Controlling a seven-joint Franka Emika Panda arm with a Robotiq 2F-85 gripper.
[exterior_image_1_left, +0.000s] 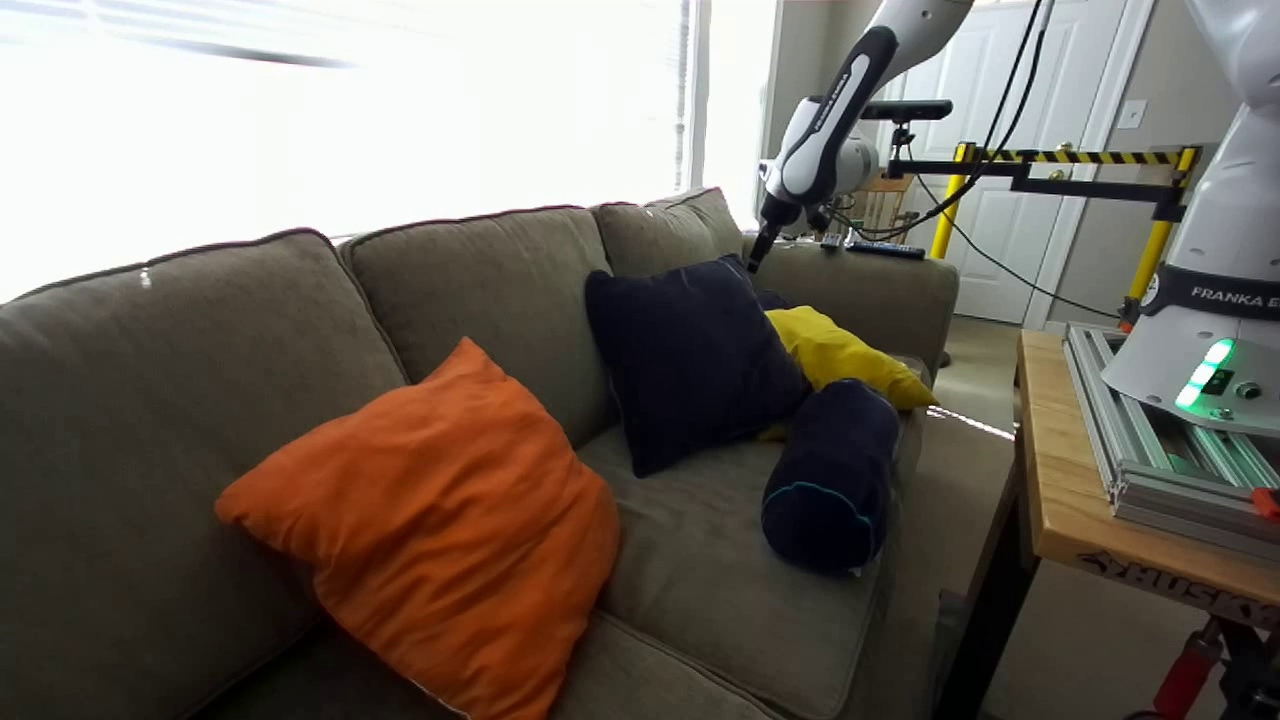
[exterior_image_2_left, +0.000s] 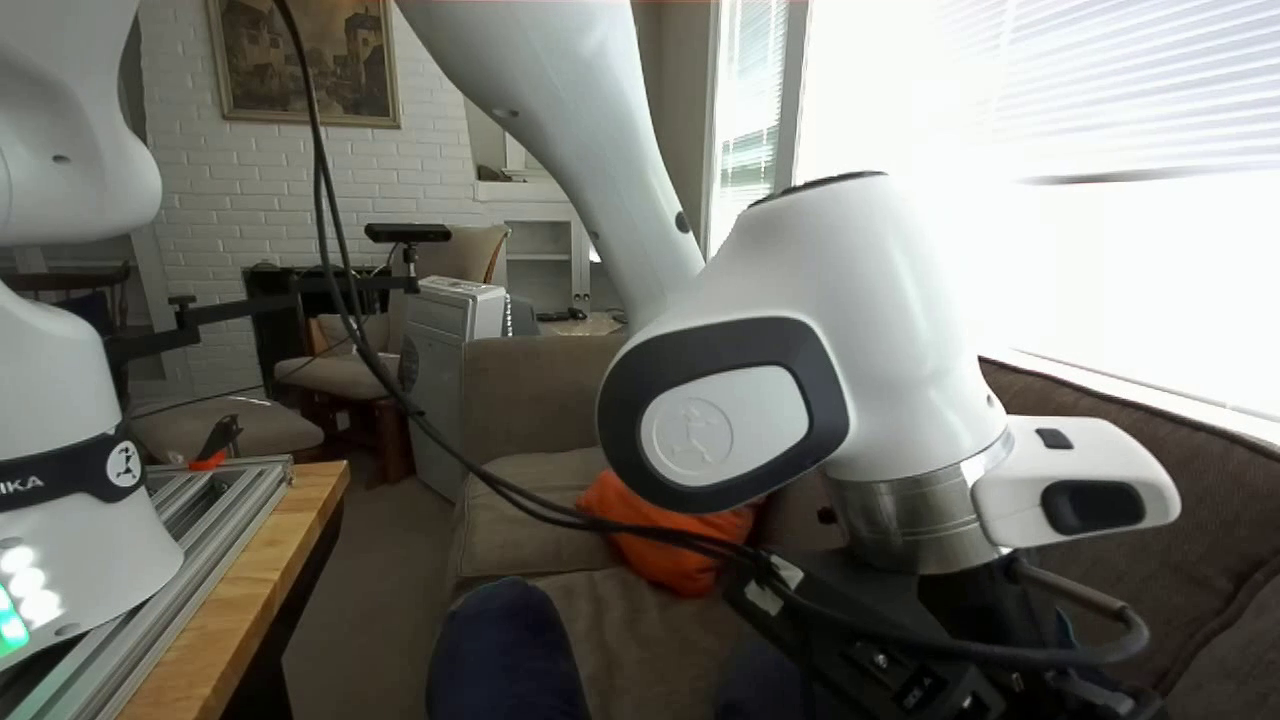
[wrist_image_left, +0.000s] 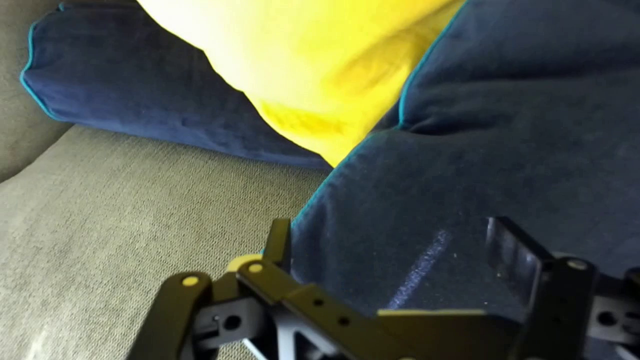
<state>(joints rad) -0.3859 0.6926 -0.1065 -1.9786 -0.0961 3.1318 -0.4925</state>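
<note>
My gripper (wrist_image_left: 387, 220) is open, with nothing held between its wide-spread fingers. In an exterior view the gripper (exterior_image_1_left: 757, 250) points down at the top corner of a dark blue square pillow (exterior_image_1_left: 695, 360), which leans against the sofa back. In the wrist view this pillow (wrist_image_left: 500, 170), edged in teal, lies below and between the fingers; I cannot tell whether they touch it. A yellow pillow (exterior_image_1_left: 840, 350) is beside it and also shows in the wrist view (wrist_image_left: 310, 65). Another dark blue teal-edged cushion (wrist_image_left: 125, 90) lies partly under the yellow one. The fingertips are hidden in an exterior view.
A dark blue bolster (exterior_image_1_left: 830, 480) lies near the seat's front edge. An orange pillow (exterior_image_1_left: 450, 520) leans on the grey-brown sofa (exterior_image_1_left: 720, 590). Remotes (exterior_image_1_left: 885, 250) rest on the sofa arm. The robot's wooden table (exterior_image_1_left: 1060, 460) stands in front. Cables (exterior_image_2_left: 400, 400) hang along the arm.
</note>
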